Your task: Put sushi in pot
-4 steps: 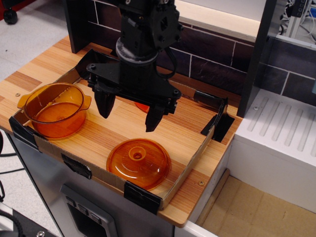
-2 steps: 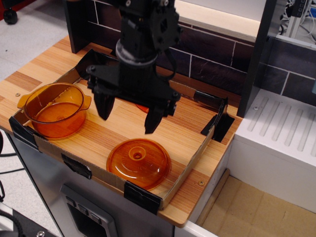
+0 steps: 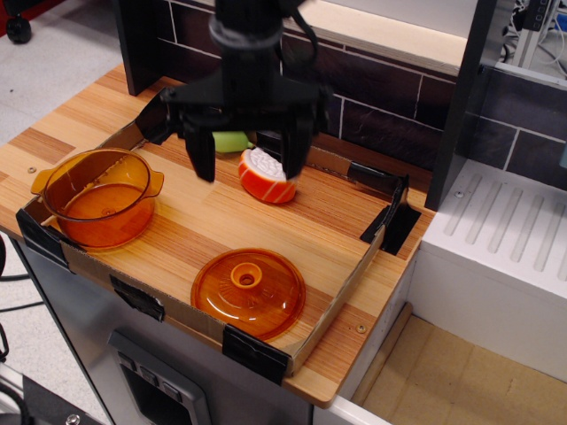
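Since the earlier frames the end effector [image 3: 249, 159] has risen and shifted toward the back wall, and its body no longer covers the middle of the worktop [image 3: 221, 235], so the sushi [image 3: 267, 175] and a green toy [image 3: 232, 141] that were hidden behind it now show. The end effector hangs above the back part of the worktop with its two black fingers [image 3: 203, 157] spread wide apart and nothing held between them. One finger points down in front of the green toy; the other comes down at the sushi's right edge, though it is not clear whether it touches it. The sushi lies on the wood near the rear cardboard rim, its white bumpy side turned up and back and its orange striped side facing forward. The green toy sits just behind and to the left of it, partly hidden by the finger. The pot [image 3: 97, 197] stands upright at the left corner of the low cardboard border, well apart from the sushi. The flat orange lid [image 3: 248, 292] with its centre knob rests on the worktop near the front edge.
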You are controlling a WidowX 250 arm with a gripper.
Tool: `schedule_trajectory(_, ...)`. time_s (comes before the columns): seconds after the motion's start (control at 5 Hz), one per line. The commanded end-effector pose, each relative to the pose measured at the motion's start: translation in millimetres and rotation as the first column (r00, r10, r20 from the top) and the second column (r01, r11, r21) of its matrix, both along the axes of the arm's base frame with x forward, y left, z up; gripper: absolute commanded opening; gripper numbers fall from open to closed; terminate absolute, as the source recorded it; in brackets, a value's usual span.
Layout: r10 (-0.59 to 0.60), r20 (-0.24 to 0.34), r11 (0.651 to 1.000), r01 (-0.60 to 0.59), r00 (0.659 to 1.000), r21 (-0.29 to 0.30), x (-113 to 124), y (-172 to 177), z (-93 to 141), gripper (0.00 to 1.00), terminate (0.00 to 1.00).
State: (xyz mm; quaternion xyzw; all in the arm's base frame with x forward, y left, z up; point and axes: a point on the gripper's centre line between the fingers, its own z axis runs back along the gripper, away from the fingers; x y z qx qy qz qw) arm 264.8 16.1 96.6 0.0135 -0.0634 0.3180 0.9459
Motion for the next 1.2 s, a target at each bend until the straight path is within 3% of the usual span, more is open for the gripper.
schedule_trajectory(0.0,0.39,0.203,0.917,-0.358,0.898,-0.176,34,30,6,1.0,0.0)
schedule_trajectory(0.2,0.513,0.213,0.856,-0.478,0.832,-0.197,45,35,-4,1.0,0.0)
schedule_trajectory(0.4,0.567,0.198,0.824,-0.548,0.799,-0.147,59,37,-19,1.0,0.0)
schedule_trajectory(1.0,0.614,0.15,0.787,-0.614,0.775,-0.051,65,38,-63,1.0,0.0)
